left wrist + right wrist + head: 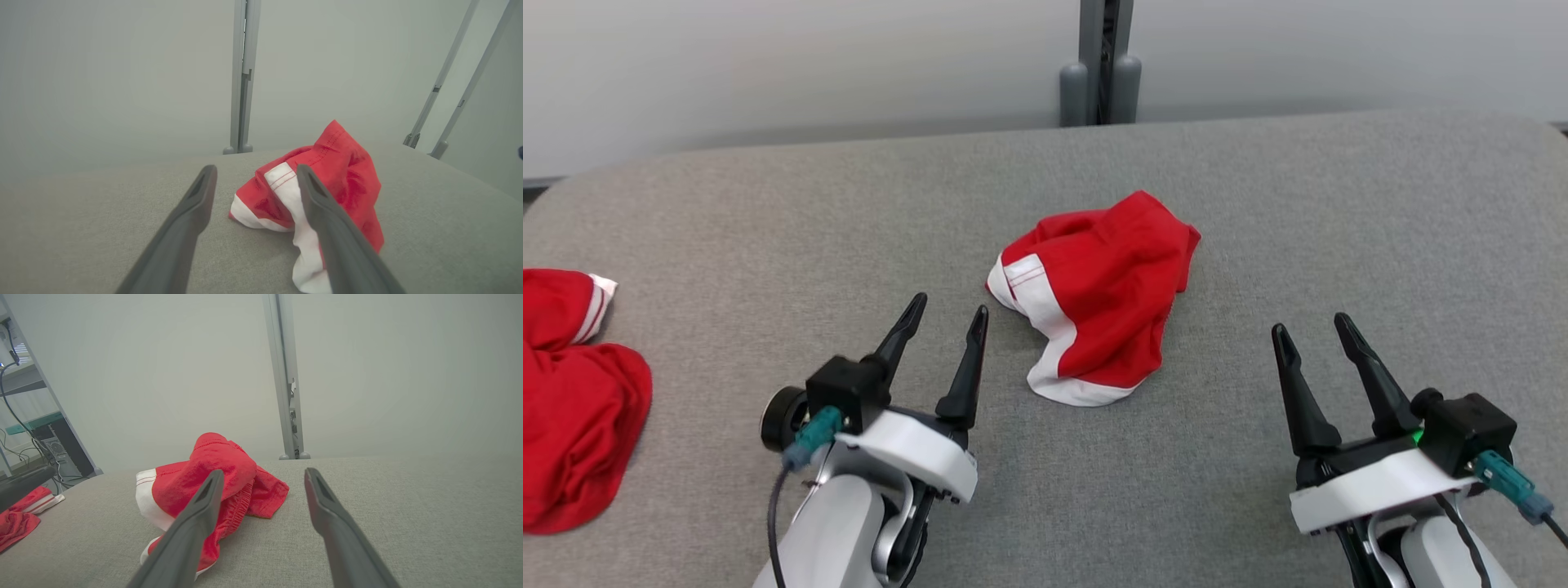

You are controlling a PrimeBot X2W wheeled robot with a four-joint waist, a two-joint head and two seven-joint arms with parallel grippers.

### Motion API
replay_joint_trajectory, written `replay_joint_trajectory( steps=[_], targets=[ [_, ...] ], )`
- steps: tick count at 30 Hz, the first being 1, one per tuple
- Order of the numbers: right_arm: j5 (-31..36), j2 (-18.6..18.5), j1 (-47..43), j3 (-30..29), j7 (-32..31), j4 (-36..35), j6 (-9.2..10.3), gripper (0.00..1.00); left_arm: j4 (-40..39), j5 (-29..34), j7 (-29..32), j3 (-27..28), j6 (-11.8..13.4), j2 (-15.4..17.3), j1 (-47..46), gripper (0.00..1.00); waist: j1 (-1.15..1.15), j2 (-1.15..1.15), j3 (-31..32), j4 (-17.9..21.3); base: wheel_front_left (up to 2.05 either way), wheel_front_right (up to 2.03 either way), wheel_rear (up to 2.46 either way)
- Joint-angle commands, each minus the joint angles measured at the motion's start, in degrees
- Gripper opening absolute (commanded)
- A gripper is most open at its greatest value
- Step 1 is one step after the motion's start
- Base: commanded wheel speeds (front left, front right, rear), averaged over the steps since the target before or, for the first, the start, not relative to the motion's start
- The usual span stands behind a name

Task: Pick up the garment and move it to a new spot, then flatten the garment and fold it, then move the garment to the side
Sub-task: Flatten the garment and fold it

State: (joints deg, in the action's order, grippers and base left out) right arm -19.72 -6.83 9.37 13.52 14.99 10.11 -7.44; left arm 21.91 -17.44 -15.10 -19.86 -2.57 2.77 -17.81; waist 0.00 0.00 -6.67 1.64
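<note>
Head view: crumpled red garment [1098,302] with white trim, lying near the middle of the grey tabletop [1339,204], between and just ahead of the left end effector [952,305] and the right end effector [1309,323]. Both stand wide and empty, apart from the cloth. A second red garment [572,392] lies at the tabletop's left edge. Right wrist view adds the gathered waistband [235,504] on the garment's near side and, beyond the tabletop's left, a computer tower [57,447] with cables. Left wrist view adds two slanted grey struts [449,77] past the far right corner.
</note>
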Motion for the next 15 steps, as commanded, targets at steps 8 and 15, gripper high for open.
replay_joint_trajectory(
  steps=[8,15],
  targets=[
    [-0.5,0.3,3.3,0.1,0.4,-0.8,-0.09,1.0,9.8,-11.9,0.0,-5.7,-1.5,0.2,-9.1,1.0,0.0,0.0,-5.0,3.8,0.0,0.0,0.0],
    [-0.5,0.4,4.4,0.2,0.4,-0.9,-0.09,1.0,19.3,-18.4,0.0,-11.7,0.0,0.3,-16.1,1.0,0.0,0.0,-7.0,6.2,0.0,0.0,0.0]
  ],
)
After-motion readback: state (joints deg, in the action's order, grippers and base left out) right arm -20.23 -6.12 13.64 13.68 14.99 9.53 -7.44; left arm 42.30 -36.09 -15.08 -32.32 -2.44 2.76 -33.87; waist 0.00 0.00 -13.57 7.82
